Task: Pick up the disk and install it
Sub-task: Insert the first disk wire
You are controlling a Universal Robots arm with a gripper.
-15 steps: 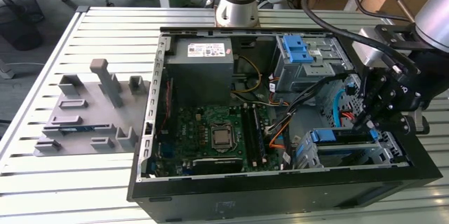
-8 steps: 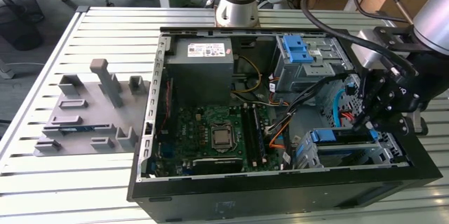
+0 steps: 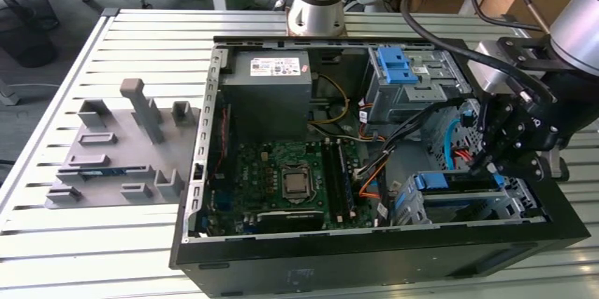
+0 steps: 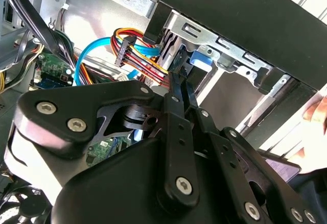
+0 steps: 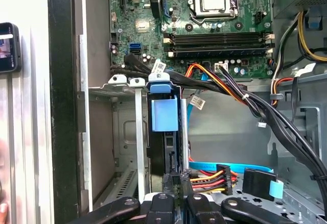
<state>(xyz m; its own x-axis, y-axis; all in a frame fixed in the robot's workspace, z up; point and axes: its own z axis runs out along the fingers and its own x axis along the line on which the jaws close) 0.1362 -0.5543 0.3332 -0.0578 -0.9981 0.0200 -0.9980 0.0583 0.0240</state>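
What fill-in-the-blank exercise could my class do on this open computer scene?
1. The gripper hangs over the ____ case.
2. The disk stands on edge in a ____ carrier.
3. The motherboard is ____ in colour.
4. The grey fixture lies on the slatted ____.

Missing words: computer; blue; green; table

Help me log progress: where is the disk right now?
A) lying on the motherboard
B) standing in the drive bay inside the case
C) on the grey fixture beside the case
B: in the first wrist view the disk, blue carrier showing, stands in the metal drive bay, with the gripper at its edge.
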